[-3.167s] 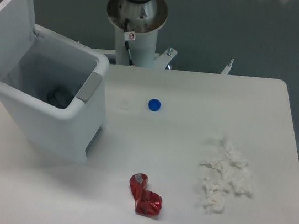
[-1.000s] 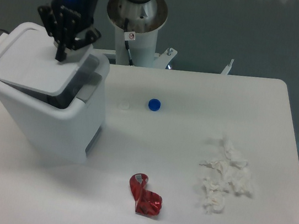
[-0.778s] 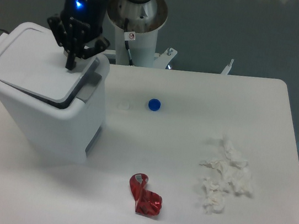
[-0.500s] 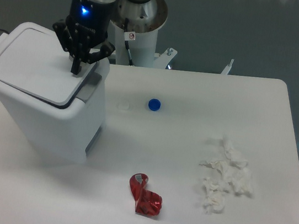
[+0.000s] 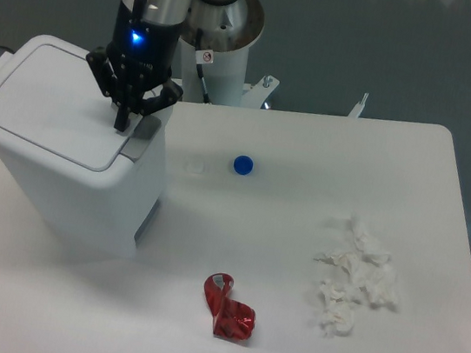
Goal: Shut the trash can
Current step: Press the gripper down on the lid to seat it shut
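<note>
Your closed, empty pincer (image 5: 122, 124) has pushed the trash can (image 5: 69, 171) lid (image 5: 51, 111) down flat; the bin now looks shut.

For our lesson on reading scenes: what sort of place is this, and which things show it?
Probably a robotics lab test bench: a robot arm's pedestal is mounted at a plain white table, its gripper over a trash can, with staged litter: blue cap, red wrapper, crumpled tissue.
</note>
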